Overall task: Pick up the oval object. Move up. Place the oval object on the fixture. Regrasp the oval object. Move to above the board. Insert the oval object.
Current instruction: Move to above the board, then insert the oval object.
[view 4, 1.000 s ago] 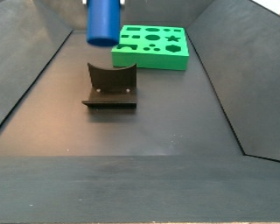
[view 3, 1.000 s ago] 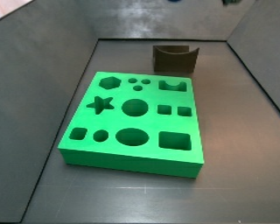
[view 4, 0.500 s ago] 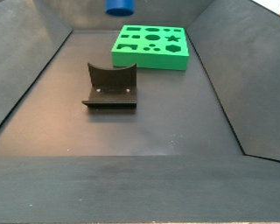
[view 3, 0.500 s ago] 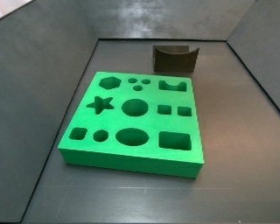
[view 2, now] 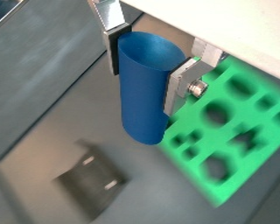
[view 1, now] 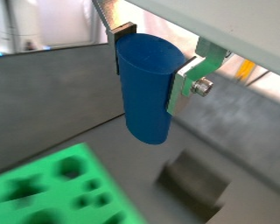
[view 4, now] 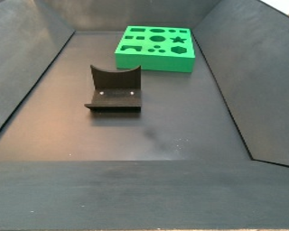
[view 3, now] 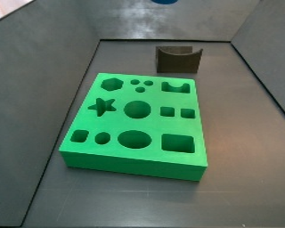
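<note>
While the peg (view 1: 147, 86) hangs clamped between the gripper (view 1: 150, 66) plates, we judge ourselves to be in the "move to above the board" step, with the insertion into the board (view 4: 113, 88) next. In both wrist views a silver finger (view 1: 122, 45) presses one flank of the blue column and the other finger, with its bolt, presses the opposite flank, so the pincer is narrow and holding the peg, whose lower end points down toward the floor. In a side view, reading from left to right, we see the sloping wall, then the green board (view 3: 135, 122) filling the middle of the floor, then the fixture (view 3: 178, 59) beyond the board's far right corner, apart from it; only a sliver of blue (view 3: 164, 3) shows at the very top edge, so the peg is high above the bin. In a side view from the opposite end neither gripper nor peg appears at all; there the fixture stands left of centre and the board (view 4: 157, 47) lies farther back to the right. In a wrist view the fixture (view 2: 88, 181) lies blurred on the floor well below the peg, with the board (view 2: 229, 122) off to one side. For the next move we must carry the peg over the board, line it up with the matching oval hole, and descend gently, because a skewed set-down could spoil the insertion.
</note>
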